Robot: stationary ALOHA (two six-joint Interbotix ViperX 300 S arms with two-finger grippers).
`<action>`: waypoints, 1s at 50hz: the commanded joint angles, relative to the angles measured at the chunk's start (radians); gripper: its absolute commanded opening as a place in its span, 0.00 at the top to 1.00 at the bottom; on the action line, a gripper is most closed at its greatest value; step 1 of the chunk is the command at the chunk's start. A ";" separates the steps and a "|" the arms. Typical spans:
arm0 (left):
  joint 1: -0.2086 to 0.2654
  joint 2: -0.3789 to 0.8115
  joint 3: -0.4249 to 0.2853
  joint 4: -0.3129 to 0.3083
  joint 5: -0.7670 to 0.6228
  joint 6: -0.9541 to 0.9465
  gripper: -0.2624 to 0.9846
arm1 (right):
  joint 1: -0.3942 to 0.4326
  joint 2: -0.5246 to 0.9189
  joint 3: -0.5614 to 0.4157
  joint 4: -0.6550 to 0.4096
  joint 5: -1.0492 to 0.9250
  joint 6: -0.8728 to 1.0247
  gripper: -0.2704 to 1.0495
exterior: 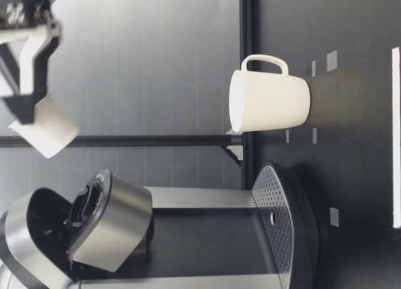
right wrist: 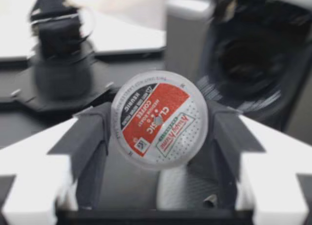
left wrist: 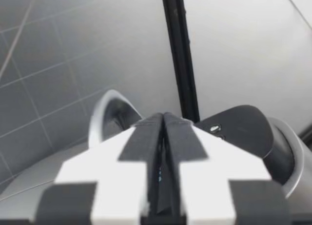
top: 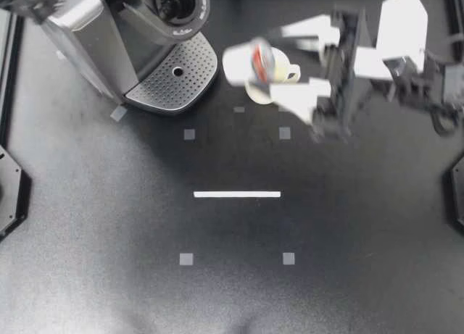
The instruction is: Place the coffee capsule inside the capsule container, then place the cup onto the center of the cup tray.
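My right gripper (top: 270,62) pinches the coffee capsule (top: 246,64) by its sides, high above the cup (top: 284,74) on the surface. The open capsule container (top: 180,4) lies ahead of it, atop the coffee machine (top: 109,51). My left gripper (top: 32,1), pressed together, hovers beside that machine.
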 commanded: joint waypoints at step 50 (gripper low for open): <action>0.003 -0.067 0.023 0.002 -0.038 -0.006 0.70 | -0.101 0.244 -0.295 -0.002 -0.009 -0.075 0.38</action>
